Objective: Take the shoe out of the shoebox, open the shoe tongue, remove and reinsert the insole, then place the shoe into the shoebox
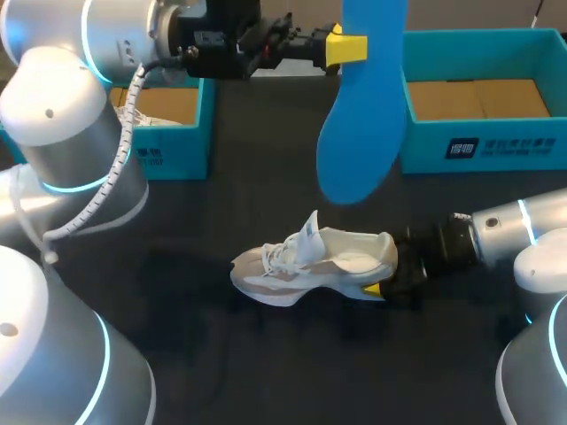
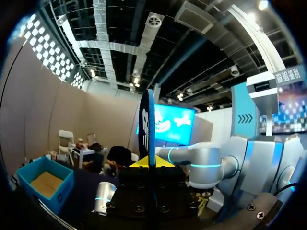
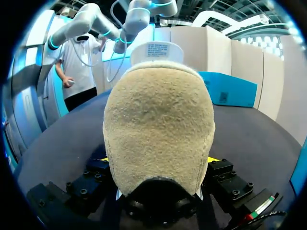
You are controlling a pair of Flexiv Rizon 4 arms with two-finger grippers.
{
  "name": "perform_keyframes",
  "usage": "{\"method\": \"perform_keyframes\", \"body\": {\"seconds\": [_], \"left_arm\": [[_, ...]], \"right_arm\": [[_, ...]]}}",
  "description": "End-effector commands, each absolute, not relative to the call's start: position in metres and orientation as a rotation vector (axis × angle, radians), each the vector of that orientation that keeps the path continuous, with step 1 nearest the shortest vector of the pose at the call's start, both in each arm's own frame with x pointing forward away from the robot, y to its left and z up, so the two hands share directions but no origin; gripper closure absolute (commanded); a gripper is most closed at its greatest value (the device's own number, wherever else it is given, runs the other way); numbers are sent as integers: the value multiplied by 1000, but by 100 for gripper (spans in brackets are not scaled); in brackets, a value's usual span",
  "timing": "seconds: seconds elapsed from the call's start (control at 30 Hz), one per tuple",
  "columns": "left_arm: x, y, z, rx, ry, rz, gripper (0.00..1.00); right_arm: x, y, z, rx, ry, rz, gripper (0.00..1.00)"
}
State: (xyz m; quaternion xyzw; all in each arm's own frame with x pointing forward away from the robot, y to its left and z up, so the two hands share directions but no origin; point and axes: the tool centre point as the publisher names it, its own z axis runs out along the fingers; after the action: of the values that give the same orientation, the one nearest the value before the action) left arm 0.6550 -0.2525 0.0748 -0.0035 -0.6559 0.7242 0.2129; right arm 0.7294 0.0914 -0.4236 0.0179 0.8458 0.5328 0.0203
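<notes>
Nearest, the shoe (image 1: 314,263) lies on the worktop (image 1: 266,372), heel clamped by the right gripper (image 1: 381,282) from 3 o'clock, likely to steady it. At 12 o'clock the left gripper (image 1: 345,47) pinches the insole (image 1: 359,115) aloft, seemingly for reinsertion.

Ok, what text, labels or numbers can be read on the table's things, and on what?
On the right box, front wall: white logo and print, too blurred to read.
On the left box, front: white print, too small to read.
On the shoe, tongue label: fine print, too small to read.
On the insole: white marks seen edge-on, unreadable.
</notes>
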Motion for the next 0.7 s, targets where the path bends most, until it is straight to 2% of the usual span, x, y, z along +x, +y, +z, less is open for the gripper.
{"method": "perform_keyframes", "body": {"seconds": [0.03,0.3,0.7], "left_arm": [[643,-247,80,232,-1768,1939,100],[636,-240,87,413,-1624,1783,100],[619,-235,81,404,-1552,1751,100]], "right_arm": [[729,92,-424,57,2625,1648,100],[729,92,-424,57,2625,1648,100],[729,92,-424,57,2625,1648,100]]}}
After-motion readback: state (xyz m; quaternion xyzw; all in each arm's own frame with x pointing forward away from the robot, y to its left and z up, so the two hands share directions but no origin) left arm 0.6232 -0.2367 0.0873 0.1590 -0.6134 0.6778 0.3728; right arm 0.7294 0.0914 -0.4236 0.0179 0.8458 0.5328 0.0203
